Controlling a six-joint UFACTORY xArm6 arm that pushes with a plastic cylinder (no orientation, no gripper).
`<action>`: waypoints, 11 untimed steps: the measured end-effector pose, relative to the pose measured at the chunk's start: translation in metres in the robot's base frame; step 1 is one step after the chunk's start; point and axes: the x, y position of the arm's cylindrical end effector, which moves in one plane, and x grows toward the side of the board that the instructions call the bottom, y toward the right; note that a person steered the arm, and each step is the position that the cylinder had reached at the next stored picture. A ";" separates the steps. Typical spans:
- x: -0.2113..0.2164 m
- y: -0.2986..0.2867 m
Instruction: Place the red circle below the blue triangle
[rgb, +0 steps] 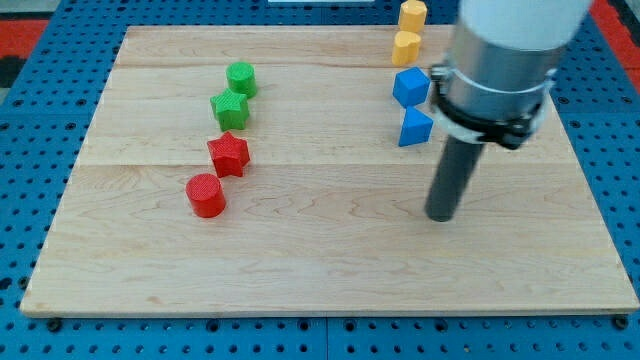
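Observation:
The red circle (206, 195) lies at the view's left of the wooden board (320, 260). The blue triangle (415, 127) lies at the upper right of the board. My tip (440, 216) rests on the board below and slightly right of the blue triangle, far to the right of the red circle. The rod rises from the tip to the arm's grey body, which hides part of the board's upper right.
A red star (229, 154) sits just above the red circle. A green star (229, 108) and a green cylinder (241, 78) lie above it. A blue block (410, 87) sits above the triangle, with two yellow blocks (406, 47) (412, 14) higher up.

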 end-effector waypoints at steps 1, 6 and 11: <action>0.028 -0.027; 0.009 -0.275; -0.044 -0.228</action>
